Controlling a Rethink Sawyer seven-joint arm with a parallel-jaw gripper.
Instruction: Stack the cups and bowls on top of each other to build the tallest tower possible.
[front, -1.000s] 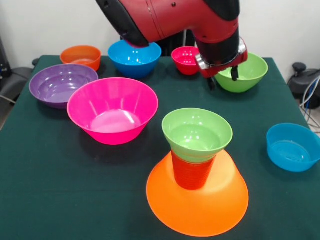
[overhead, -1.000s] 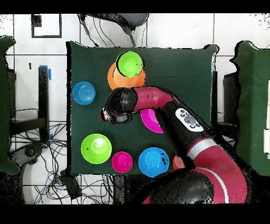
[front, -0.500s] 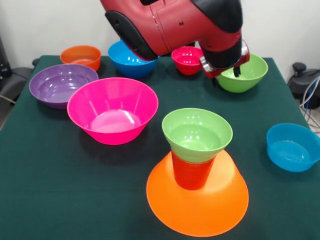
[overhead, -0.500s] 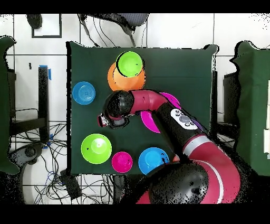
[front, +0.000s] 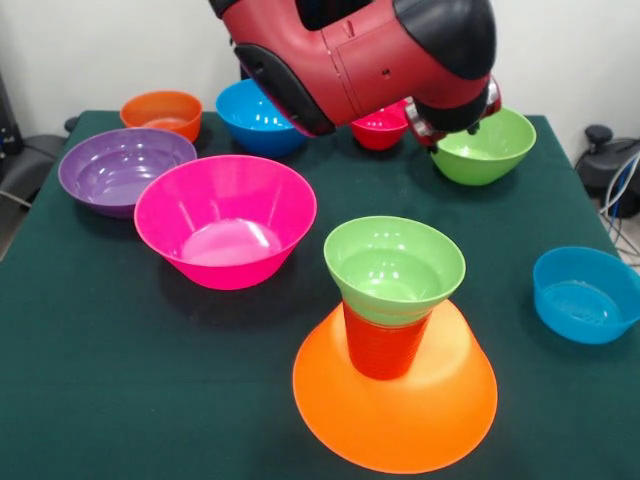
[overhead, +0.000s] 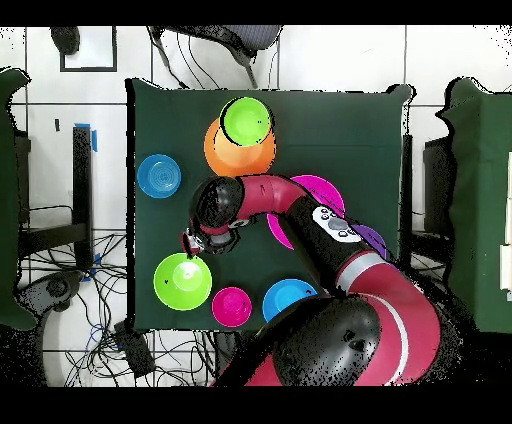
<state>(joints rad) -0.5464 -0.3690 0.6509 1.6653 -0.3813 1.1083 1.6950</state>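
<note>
Green mid bowl (front: 486, 146) sits under the gripper (front: 452, 128), fingers open; descend onto its rim, squarely.

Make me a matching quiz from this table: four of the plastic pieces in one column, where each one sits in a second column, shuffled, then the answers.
Things:
1. orange-red cup
2. small green bowl
3. large orange bowl
4. large pink bowl

Places:
A. rim down on the table, base of the tower
B. on top of the cup
C. upright on the table beside the purple bowl
D. standing on the upturned orange bowl

Pairs: 1-D, 2-B, 3-A, 4-C
</note>
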